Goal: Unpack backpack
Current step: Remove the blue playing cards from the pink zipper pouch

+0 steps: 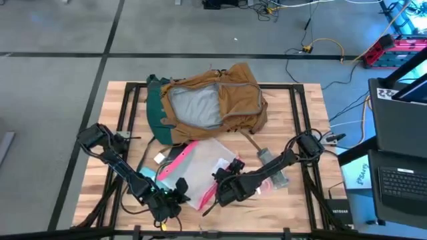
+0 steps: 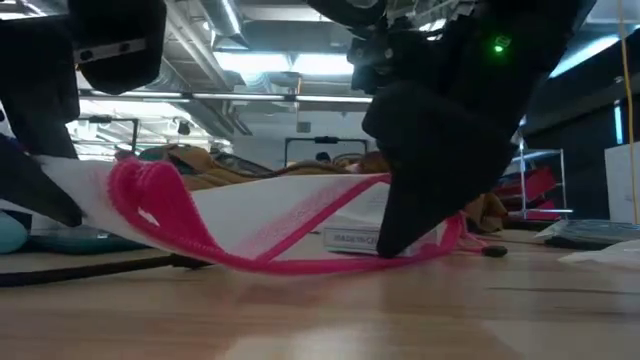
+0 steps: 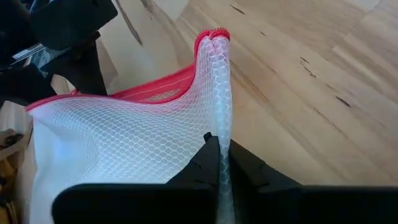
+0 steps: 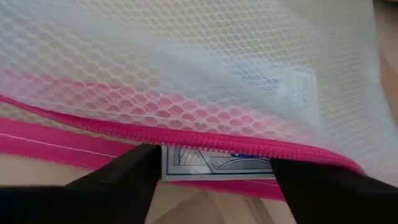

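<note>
Backpack lies at the far middle of the bench, toward 12 o'clock in the high view. Tan-brown shell, dark teal-green panel along its 9 o'clock side. Main opening gapes upward, grey lining showing. In the low view only a strip of its tan fabric is visible behind the pouch.

Clear mesh pouch with pink zip edging lies nearer the front, at 6 o'clock from the backpack and apart from it. A small grey oblong item rests on the bench at 3 o'clock of the pouch, partly under the right arm; what it is cannot be told.

Left gripper sits at the pouch's near corner, about 7 o'clock of the pouch. Left wrist view: its fingers are clenched on a fold of the white mesh, which stands up between them with the pink edge at the top.

Right gripper is at the pouch's near edge, about 5 o'clock of it, across the pouch from the left gripper. Right wrist view: the fingers are spread apart, one on each side of the pink zipper band, with a printed card box between them in the pouch's open mouth. They are gripping the box by its two ends.

Low view: the pouch is lifted off the bench at one end, its pink edge sagging in a loop down to the wood.
</note>
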`<state>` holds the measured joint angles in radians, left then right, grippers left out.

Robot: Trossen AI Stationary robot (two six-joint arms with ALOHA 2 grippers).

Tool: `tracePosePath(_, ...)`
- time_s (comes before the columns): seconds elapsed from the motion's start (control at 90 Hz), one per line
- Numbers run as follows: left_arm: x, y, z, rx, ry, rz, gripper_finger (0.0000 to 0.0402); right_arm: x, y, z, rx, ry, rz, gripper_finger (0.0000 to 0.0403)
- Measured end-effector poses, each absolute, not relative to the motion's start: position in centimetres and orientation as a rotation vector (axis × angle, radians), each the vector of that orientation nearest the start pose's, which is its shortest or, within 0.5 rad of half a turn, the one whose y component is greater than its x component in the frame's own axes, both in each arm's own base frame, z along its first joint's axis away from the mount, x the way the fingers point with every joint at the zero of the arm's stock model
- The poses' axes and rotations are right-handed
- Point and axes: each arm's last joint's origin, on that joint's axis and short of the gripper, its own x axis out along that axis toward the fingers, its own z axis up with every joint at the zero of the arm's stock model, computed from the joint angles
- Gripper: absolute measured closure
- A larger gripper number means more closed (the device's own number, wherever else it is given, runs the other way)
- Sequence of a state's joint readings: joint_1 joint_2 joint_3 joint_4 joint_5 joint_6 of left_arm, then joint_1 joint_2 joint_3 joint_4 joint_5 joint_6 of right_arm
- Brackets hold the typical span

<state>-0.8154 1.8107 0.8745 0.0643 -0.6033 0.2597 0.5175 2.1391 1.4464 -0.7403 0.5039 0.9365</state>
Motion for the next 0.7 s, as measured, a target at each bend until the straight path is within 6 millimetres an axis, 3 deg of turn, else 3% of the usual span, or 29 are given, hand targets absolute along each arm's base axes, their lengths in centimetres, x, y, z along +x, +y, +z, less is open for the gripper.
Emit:
tracePosePath(0.567, 24.2, -23.3, 12.84, 0.814, 0.638, -0.285, 0.0401, 35.54, 18.82, 12.38, 0.135, 1.146, -0.492, 0.0384)
tracePosePath(0.7, 24.21, -23.3, 12.85, 0.813, 0.638, -0.284, 0.0401, 35.54, 18.83, 12.38, 0.122, 1.151, -0.482, 0.0399)
